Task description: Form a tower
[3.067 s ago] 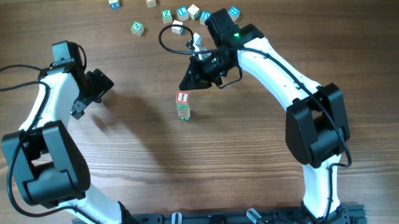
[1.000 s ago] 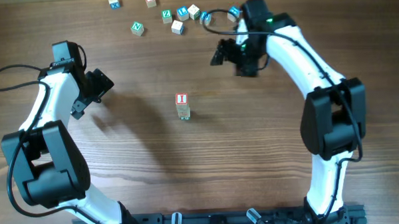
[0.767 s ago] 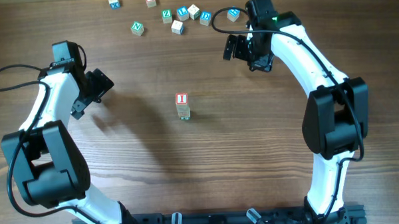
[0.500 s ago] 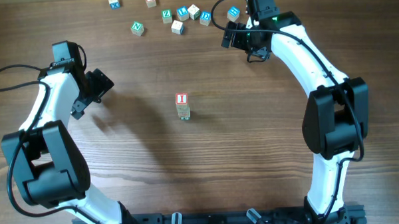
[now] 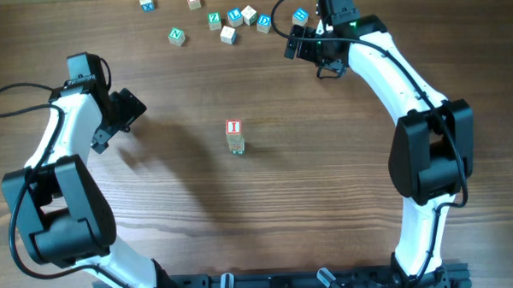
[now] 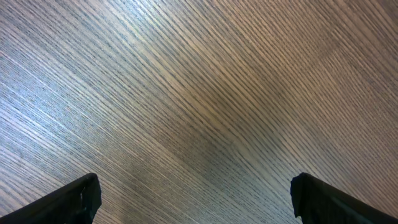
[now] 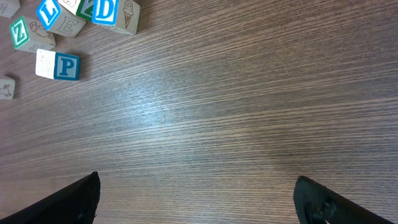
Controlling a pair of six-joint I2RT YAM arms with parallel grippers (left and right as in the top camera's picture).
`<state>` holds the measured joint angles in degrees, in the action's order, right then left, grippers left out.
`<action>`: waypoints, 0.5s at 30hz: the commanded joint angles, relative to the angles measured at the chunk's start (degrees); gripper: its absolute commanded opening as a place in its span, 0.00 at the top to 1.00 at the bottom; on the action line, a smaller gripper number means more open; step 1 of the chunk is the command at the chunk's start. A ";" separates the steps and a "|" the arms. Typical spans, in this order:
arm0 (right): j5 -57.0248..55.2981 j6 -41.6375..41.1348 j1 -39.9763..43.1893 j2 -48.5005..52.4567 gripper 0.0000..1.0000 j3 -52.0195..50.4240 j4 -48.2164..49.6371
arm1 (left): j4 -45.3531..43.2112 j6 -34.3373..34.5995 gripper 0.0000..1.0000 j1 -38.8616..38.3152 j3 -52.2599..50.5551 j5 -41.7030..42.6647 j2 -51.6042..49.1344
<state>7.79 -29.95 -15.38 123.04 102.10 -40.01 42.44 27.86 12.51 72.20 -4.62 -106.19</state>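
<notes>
- Overhead shows the desk point(image 5: 327, 210) whole; my right hand point(image 5: 298, 47) hangs beyond and right of the tower point(image 5: 234, 136), spread wide and empty.
- My left hand point(image 5: 123, 114), left of the tower, is likewise apart.
- The tower stands mid-desk, red letter on top.
- I judge: centre over the P cube point(image 7: 57, 65), then close squarely.
- Only my right wrist view reads its letter; no tower there.
</notes>
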 commanded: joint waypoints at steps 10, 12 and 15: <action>-1.01 -0.07 -0.13 0.50 0.00 -0.24 0.17 | 0.02 -0.46 0.00 0.09 0.57 0.07 6.99; -1.01 -0.07 -0.13 0.50 0.01 -0.24 0.17 | 0.02 -0.46 0.00 0.09 0.57 0.07 11.41; -0.98 -0.09 -0.13 0.50 0.00 -0.24 0.17 | 0.02 -0.46 0.00 0.09 0.57 0.07 18.23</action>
<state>7.77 -29.95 -15.38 123.04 102.10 -39.99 42.46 27.86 12.51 72.18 -4.62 -95.59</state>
